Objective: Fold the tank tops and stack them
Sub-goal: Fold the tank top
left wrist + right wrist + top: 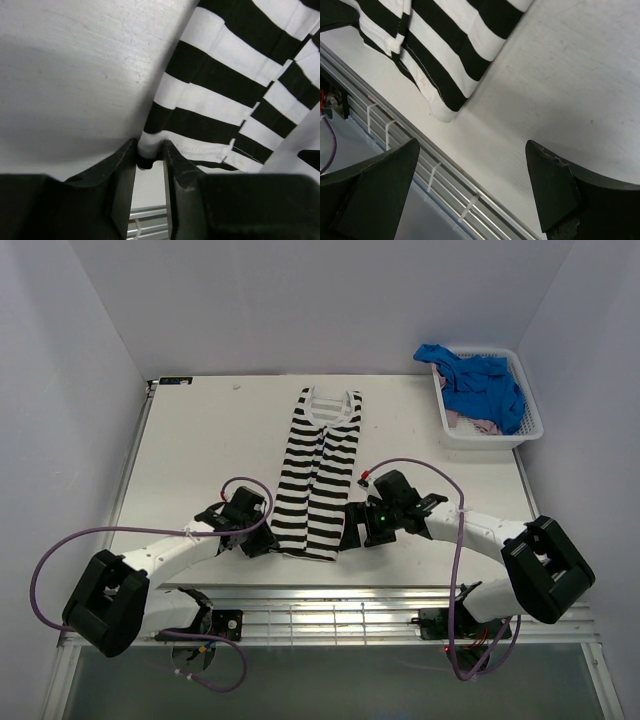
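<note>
While in left gripper (150,152), striped top (318,475)

A tank top (318,475) lies lengthwise on the table (200,440), with its straps away from the claws and its hem toward them. The left claw (150,156) sits at the hem's left corner, and that corner is caught between its fingers (122,170). The right claw (472,147) stands just right of the hem's right corner, apart from the cloth, which lies ahead of it. Behind both claws runs the near rail (300,618). Far beyond the right claw and to its right, a basket (487,440) sits at the table's far corner, with crumpled tank tops (480,385) heaped in it
</note>
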`<state>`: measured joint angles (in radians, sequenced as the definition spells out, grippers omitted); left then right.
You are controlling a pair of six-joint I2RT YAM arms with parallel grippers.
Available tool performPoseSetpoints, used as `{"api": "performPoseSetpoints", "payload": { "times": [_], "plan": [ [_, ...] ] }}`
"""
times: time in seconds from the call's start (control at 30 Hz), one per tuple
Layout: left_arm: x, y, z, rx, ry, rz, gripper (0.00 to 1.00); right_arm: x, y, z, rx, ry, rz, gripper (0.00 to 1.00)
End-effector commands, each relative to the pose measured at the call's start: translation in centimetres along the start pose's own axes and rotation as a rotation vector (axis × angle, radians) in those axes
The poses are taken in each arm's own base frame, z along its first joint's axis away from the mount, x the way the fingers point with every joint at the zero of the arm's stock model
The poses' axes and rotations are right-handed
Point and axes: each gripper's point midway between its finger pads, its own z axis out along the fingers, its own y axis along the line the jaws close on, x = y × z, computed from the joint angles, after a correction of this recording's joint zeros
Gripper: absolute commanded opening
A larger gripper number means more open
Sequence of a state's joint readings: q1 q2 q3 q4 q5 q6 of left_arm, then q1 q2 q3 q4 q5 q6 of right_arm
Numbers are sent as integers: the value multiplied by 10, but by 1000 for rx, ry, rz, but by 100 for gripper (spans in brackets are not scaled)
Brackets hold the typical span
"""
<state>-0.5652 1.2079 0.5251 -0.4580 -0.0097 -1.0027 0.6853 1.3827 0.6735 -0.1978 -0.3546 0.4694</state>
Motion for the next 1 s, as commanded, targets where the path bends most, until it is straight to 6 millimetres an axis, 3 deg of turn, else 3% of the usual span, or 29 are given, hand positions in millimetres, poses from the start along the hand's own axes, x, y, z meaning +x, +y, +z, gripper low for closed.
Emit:
{"api": "performPoseSetpoints", "payload": {
  "times": [0.0, 0.13, 0.27, 0.33, 0.5, 0.77, 0.97],
  "plan": [
    [13, 8, 8, -13, 56, 21, 36, 2, 12, 4, -30, -6, 49, 93],
    [16, 10, 10, -25, 73, 13, 17, 11, 15, 11, -40, 25, 100, 96],
    [20, 12, 6, -27, 90, -1, 10, 16, 17, 15, -30, 58, 126, 100],
    [20, 14, 2, -31, 82, -10, 6, 17, 20, 18, -30, 71, 130, 95],
    [19, 21, -5, -59, 66, -20, 1, 22, 21, 26, -14, 93, 156, 84],
    [21, 15, -8, -37, 84, -24, 0, 30, 34, 38, -17, 117, 157, 69],
    [22, 12, -14, -5, 79, -43, 0, 41, 31, 41, 32, 134, 197, 59]
  ]
}}
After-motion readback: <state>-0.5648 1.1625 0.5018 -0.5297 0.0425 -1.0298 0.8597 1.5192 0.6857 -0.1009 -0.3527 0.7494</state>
